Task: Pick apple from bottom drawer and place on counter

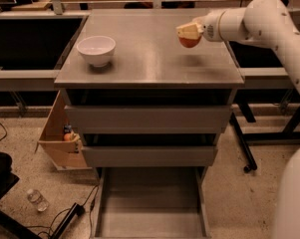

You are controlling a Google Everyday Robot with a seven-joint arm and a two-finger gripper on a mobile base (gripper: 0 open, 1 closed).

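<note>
Gripper: gripper (189,34) at the tip of the white arm (269,19), which reaches in from the right of the view.
Grip: closed on the apple (189,42), whose red-orange underside shows just beneath the pale fingers (187,30).
Apple: in the gripper, low over the counter (149,63); it does not touch the slab.
Counter: directly below the gripper, grey and glossy.
Bowl: white bowl (95,50) on the counter, well to the gripper's left in the view.
Bottom drawer: bottom drawer (149,203) pulled open, far below the gripper, lower left of it, grey floor showing.
</note>
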